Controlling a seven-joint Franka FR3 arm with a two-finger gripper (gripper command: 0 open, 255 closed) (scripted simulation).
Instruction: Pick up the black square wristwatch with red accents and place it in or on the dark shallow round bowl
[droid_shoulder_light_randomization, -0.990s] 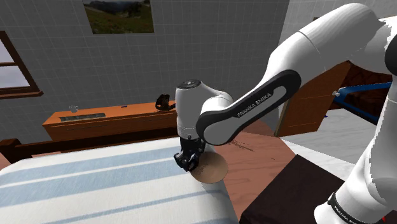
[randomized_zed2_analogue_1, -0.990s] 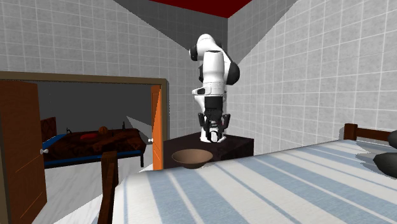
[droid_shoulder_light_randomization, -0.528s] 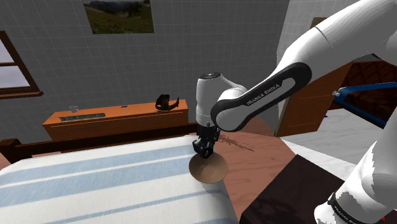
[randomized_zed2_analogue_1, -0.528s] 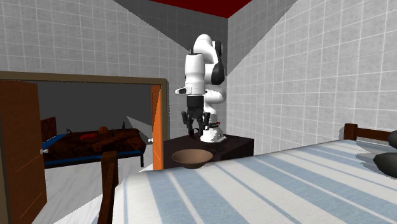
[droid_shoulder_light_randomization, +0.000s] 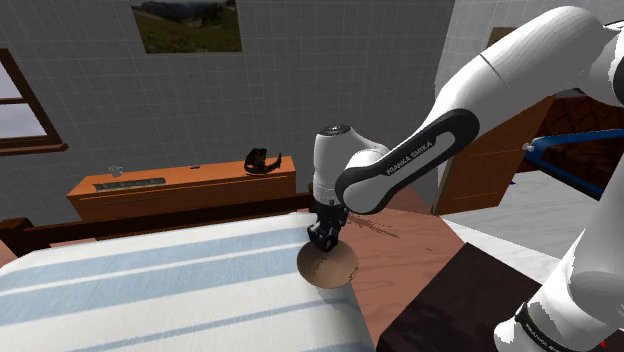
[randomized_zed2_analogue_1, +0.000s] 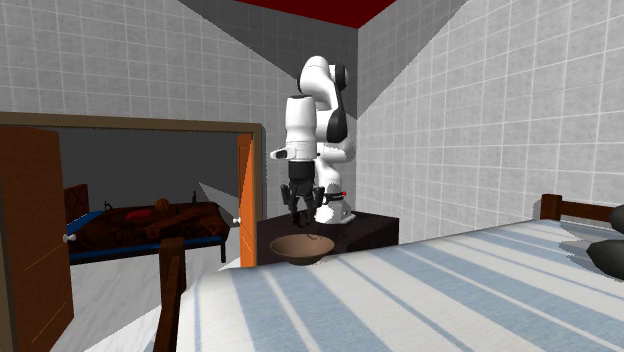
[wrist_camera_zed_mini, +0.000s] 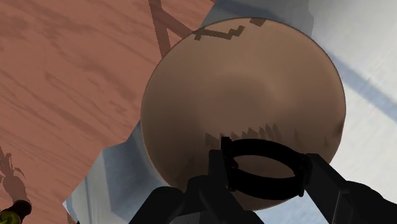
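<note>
My tool (droid_shoulder_light_randomization: 322, 236) is closed on the black wristwatch (wrist_camera_zed_mini: 264, 184), its two fingers (wrist_camera_zed_mini: 215, 175) pinching the looped band from opposite sides. It hangs just above the brown shallow round bowl (wrist_camera_zed_mini: 242, 89), which sits at the corner of the blue-and-white striped bed (droid_shoulder_light_randomization: 150, 290), with the reddish wooden floor (wrist_camera_zed_mini: 63, 76) beyond.

In the wrist view the band reads as a flattened ring. Its long axis runs across from one finger to the other, and its opening faces back up toward the camera. I can't make out the square face or any red on it from here, so I can't tell which way the dial points.

I'd judge the watch light, with a springy strap and one stiff lump at the case. That makes it prone to swing or twist in a strap-only pinch. Across the band, as now, looks a fair hold. The bowl is shallow, so I'd let go low over its middle rather than drop from height, or the watch may bounce out.
</note>
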